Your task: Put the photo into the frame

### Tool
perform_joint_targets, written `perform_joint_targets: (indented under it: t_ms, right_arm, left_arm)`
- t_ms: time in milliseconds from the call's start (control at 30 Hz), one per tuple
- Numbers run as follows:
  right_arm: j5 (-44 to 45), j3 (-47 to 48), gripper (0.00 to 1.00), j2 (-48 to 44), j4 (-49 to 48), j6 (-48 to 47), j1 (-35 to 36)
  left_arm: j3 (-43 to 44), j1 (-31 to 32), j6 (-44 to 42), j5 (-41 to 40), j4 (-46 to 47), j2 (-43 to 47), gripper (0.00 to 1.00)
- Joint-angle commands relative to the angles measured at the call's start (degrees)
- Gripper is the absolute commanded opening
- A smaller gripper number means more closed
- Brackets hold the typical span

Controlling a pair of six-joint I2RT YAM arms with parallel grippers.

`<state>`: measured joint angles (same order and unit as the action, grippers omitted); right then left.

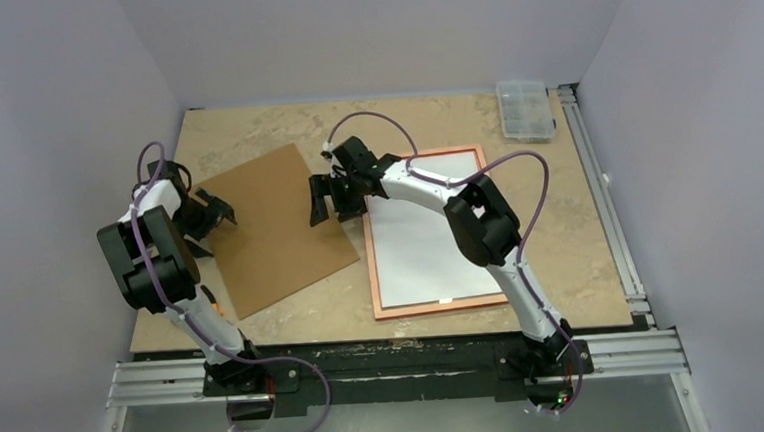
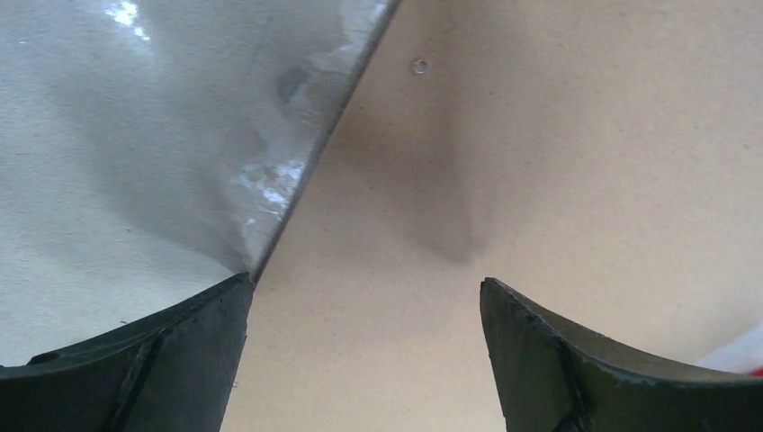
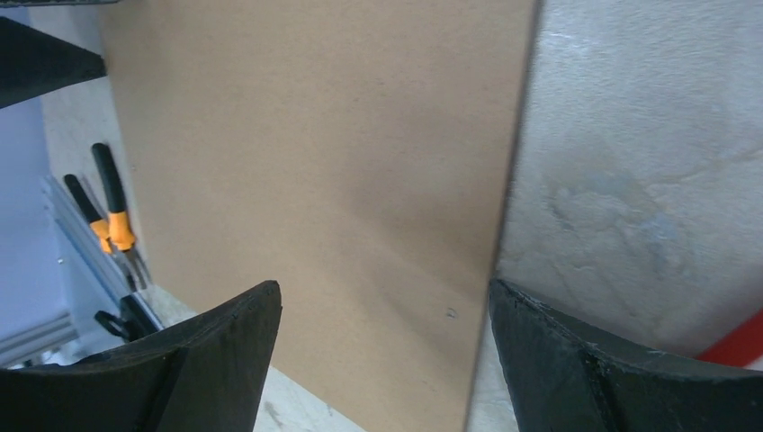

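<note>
Top external view: the frame (image 1: 434,308) lies flat on the table (image 1: 569,225), at about 3 o'clock from the middle, with its copper-brown side up. The photo (image 1: 420,254) lies inside that border, plain white back up, and the right arm crosses over its upper part. At 9 o'clock from the frame, just beside it and turned askew, lies a brown board (image 1: 268,223). A clear plastic box (image 1: 526,109) sits in the far corner at 1 o'clock.

The left gripper (image 1: 217,212) stands at the board's 9 o'clock edge, jaws spread wide with nothing between them. Its own camera shows one finger (image 2: 153,360) right at the board's edge (image 2: 540,162) and the other over the brown surface. The right gripper (image 1: 328,211) stands at the board's 3 o'clock edge, also spread wide and holding nothing. Its camera shows the board (image 3: 315,180) under most of the gap, the stone table (image 3: 648,180) under the other finger (image 3: 585,378), and orange-handled pliers (image 3: 112,216) off to the side. Whether either gripper touches the board cannot be told.
</note>
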<state>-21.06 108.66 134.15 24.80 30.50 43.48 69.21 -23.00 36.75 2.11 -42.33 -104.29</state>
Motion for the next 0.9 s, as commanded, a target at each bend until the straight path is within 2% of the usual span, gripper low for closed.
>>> perform_joint_targets:
  t_ms: [0,233,600,733,867]
  right_arm:
    - [-5.48,0.19,0.84,2.92,-1.89,3.50,0.44]
    - [-12.89,-1.59,0.83,2.53,-8.14,7.85,0.41]
    - [-21.10,-6.14,0.83,-6.21,-19.12,14.99,-0.52]
    - [-18.68,-9.78,0.82,-8.77,-19.97,14.70,-1.48]
    - [-12.83,-10.30,0.82,-9.40,-14.83,10.53,-1.78]
  left_arm:
    - [4.33,0.13,-2.99,7.11,-2.14,-1.03,0.93]
    - [7.89,4.24,-5.71,13.06,-4.36,-3.94,0.92]
    - [3.93,6.66,-6.09,16.26,-1.40,-2.60,0.92]
    - [4.63,7.53,-6.24,14.04,-2.45,-1.43,0.92]
    - [9.95,7.40,-7.51,4.94,-8.40,-0.44,0.96]
